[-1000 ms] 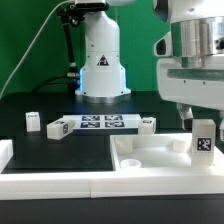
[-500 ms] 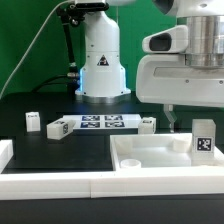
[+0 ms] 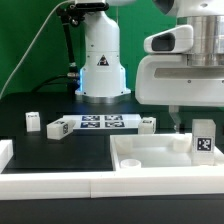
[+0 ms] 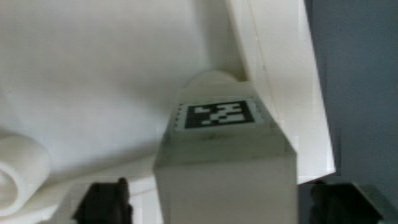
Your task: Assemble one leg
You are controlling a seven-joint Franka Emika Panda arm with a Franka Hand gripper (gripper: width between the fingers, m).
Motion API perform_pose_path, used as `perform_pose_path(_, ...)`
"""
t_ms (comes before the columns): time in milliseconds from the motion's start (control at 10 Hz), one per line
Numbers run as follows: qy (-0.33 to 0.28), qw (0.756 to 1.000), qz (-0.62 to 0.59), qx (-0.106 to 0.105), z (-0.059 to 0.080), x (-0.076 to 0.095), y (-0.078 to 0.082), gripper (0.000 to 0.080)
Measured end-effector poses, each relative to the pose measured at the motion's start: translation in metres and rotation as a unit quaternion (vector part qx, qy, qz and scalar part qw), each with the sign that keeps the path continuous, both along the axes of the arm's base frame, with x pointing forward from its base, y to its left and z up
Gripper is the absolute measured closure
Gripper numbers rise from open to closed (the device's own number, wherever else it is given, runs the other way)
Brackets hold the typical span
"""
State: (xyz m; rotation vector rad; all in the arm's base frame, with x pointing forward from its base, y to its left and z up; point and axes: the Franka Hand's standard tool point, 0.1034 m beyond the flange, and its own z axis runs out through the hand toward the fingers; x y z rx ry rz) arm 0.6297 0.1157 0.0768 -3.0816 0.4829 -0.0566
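Observation:
The leg, a small white post with a black-and-white tag on its face, stands upright at the right end of the large white tray-like panel. In the wrist view the leg lies between my two dark fingers. A narrow gap shows on each side, so my gripper is open around it and not pressing it. In the exterior view one finger hangs just left of the leg; the other is out of frame.
The marker board lies behind the panel. A small white post lies on its side at its left end; others stand at its right end and further left. The robot base stands at the back. A round stub rises in the panel beside the leg.
A second ago the hand stood differently, with a finger close against the leg. The hand has since turned and the finger now hangs further to the left. The leg has stayed put.

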Motion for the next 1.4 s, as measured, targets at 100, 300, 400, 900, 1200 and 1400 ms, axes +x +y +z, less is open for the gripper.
perform_pose_path(100,0.0,1.0,-0.008,0.001,0.0,0.0,0.0,0.0511)
perform_pose_path(300,-0.001,1.0,-0.021,0.001,0.0,0.001,-0.003,0.0509)
perform_pose_path(400,-0.003,0.997,-0.072,0.008,0.0,0.001,-0.002,0.0509)
perform_pose_path(900,-0.024,0.932,-0.361,0.041,-0.002,-0.005,-0.006,0.0509)
perform_pose_path(1200,-0.02,0.845,-0.531,0.06,-0.002,-0.009,-0.007,0.0509)
perform_pose_path(1400,-0.01,0.788,-0.612,0.071,-0.002,-0.01,-0.006,0.0509)
